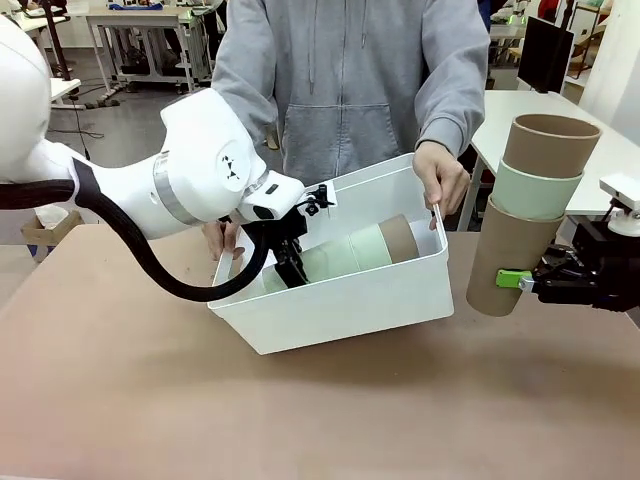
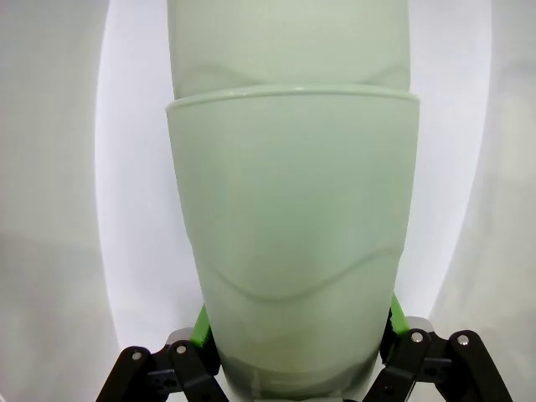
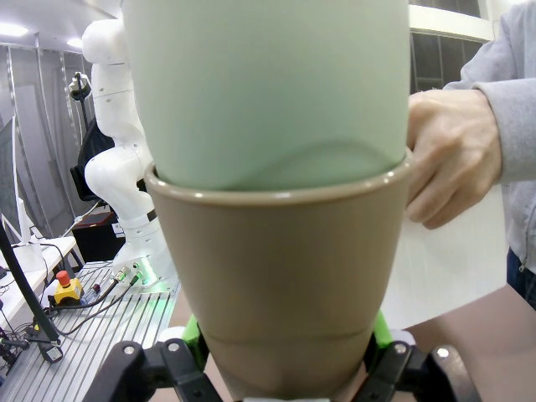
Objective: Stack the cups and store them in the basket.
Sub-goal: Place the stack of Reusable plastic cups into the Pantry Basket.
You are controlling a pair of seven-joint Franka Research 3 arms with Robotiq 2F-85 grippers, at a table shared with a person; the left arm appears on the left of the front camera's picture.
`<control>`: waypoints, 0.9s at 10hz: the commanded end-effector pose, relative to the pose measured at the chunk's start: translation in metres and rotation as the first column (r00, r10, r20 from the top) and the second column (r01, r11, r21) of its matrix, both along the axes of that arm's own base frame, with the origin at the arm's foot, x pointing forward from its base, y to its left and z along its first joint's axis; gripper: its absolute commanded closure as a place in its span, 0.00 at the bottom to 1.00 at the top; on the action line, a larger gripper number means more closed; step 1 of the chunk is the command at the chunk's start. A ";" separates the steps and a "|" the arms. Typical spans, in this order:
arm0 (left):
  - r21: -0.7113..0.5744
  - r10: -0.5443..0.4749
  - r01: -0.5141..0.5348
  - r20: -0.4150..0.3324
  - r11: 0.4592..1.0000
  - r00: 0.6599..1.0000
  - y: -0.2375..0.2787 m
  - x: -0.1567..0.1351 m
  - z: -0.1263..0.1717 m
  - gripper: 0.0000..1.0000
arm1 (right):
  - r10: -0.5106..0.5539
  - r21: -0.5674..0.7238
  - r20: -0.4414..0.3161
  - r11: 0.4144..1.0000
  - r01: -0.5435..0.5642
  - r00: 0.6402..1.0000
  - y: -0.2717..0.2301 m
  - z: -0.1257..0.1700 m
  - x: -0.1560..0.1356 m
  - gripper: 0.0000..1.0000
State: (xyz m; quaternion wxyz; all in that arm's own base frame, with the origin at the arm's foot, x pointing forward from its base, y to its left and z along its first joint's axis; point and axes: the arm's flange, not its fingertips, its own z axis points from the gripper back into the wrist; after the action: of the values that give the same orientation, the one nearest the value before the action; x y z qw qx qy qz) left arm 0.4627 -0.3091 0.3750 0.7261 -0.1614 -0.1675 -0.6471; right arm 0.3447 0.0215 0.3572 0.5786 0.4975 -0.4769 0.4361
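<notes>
Our left gripper (image 1: 290, 265) squeezes the bottom of a stack of smooth pale green and brown cups (image 1: 355, 250) lying inside the white plastic basket (image 1: 340, 305). A person's hand (image 1: 441, 178) tips the basket toward us, we think to make reaching in easy. Our right gripper (image 1: 520, 280) hugs a second tall stack of brown and green cups (image 1: 530, 215) just beside the basket, likely waiting its turn.

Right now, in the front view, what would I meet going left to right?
Left arm → left end effector → lying cup stack → person's hand → upright cup stack.
</notes>
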 end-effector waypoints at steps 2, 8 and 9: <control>-0.042 -0.014 0.015 0.012 0.999 1.000 -0.001 -0.001 -0.002 0.17 | -0.001 0.001 0.012 1.000 0.001 1.000 0.001 0.004 0.001 0.15; -0.092 -0.103 0.102 -0.009 0.990 0.995 0.016 -0.006 0.036 0.00 | -0.001 0.001 0.012 1.000 0.001 1.000 0.001 0.004 0.001 0.15; -0.104 -0.118 0.115 -0.022 0.988 0.993 0.024 -0.008 0.049 0.00 | -0.001 0.001 0.012 1.000 0.001 1.000 0.001 0.004 0.001 0.15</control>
State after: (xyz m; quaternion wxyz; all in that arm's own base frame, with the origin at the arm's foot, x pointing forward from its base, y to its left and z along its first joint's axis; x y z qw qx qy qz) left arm 0.4574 -0.3003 0.4123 0.6912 -0.1974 -0.1793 -0.6716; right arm 0.3447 0.0215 0.3572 0.5786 0.4975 -0.4769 0.4361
